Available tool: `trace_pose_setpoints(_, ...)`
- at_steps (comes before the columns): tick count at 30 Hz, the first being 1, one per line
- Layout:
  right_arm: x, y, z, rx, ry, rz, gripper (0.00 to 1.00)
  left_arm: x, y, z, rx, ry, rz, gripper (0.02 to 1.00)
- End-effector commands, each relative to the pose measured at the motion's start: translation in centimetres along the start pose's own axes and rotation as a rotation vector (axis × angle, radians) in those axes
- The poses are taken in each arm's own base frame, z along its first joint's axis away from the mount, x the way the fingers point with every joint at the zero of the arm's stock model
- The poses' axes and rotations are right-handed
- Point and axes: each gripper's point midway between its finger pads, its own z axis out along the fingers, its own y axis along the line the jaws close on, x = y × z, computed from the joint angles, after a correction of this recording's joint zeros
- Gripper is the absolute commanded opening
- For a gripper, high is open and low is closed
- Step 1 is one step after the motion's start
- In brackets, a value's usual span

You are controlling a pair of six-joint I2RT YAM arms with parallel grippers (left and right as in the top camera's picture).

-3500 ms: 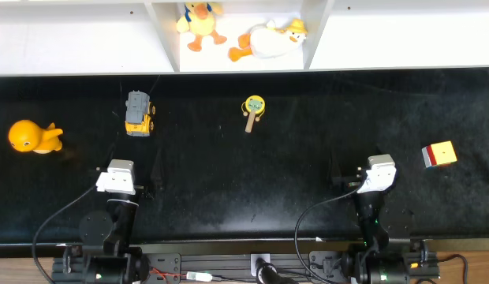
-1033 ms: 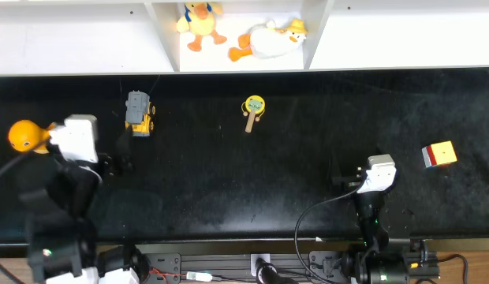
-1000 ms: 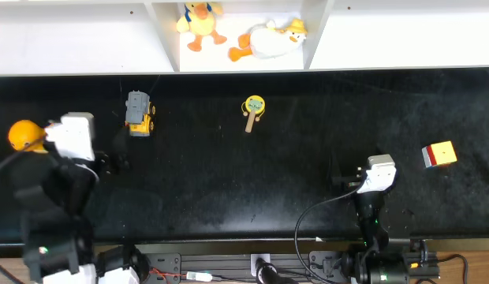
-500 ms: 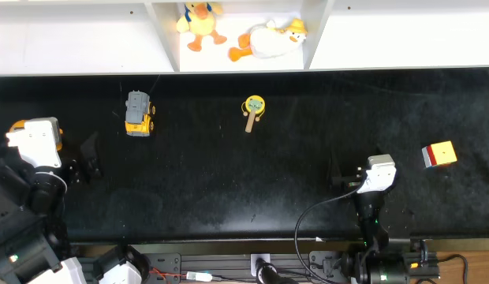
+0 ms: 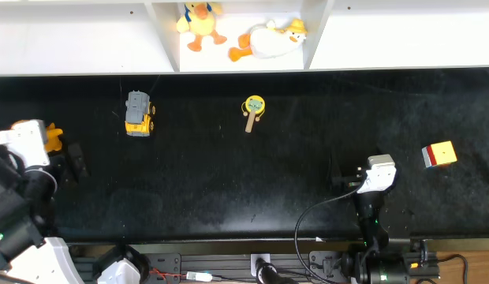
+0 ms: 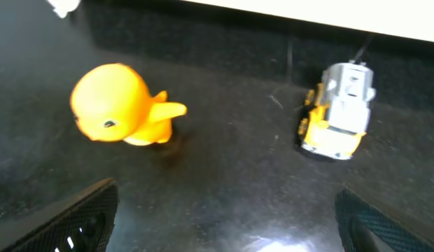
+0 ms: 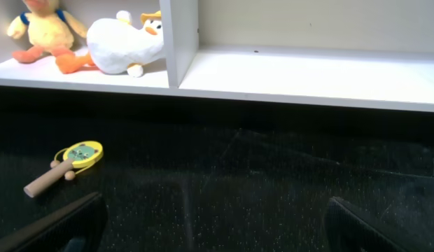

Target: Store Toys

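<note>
Left jaws hang spread wide w/ the orange duck (image 6: 122, 105) just ahead, prob. lined up to grab it for the shelf (image 5: 386, 39); right jaws also spread, holding nothing.

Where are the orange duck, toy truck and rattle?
orange duck (image 6: 117, 105), left wrist view, its round body.
toy truck (image 6: 345, 91), left wrist view, its grey top.
rattle (image 5: 254, 105), top view, its round head.

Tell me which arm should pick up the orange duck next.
Left. The left gripper is open with the orange duck just ahead of it; the right gripper sits far off on the other side.
</note>
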Motion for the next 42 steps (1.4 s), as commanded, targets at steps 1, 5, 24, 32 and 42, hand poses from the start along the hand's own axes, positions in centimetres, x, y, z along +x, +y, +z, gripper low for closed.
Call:
trace_pose_setpoints(1, -0.1, 0.0, 0.0, -0.004, -0.01, 0.0, 0.996, -0.4, 1.2, -0.7, -0.045, -0.008, -0.012, 0.996)
trace_pose_setpoints(5, -0.1, 0.0, 0.0, -0.004, -0.01, 0.0, 0.993, -0.6, 2.1, -1.0, -0.072, -0.024, -0.031, 0.996)
trace_pose_setpoints(24, -0.1, 0.0, 0.0, -0.004, -0.01, 0.0, 0.996, -1.2, 3.8, -0.2, -0.095, -0.048, -0.251, 0.996)
trace_pose_setpoints(32, -0.1, 0.0, 0.0, -0.004, -0.01, 0.0, 0.996, -2.9, 7.4, 1.0, -0.235, -0.095, -0.228, 0.996)
trace_pose_setpoints(42, -0.1, 0.0, 0.0, -0.004, -0.01, 0.0, 0.996, -2.0, 9.0, 1.8, -0.308, -0.038, -0.203, 0.998)
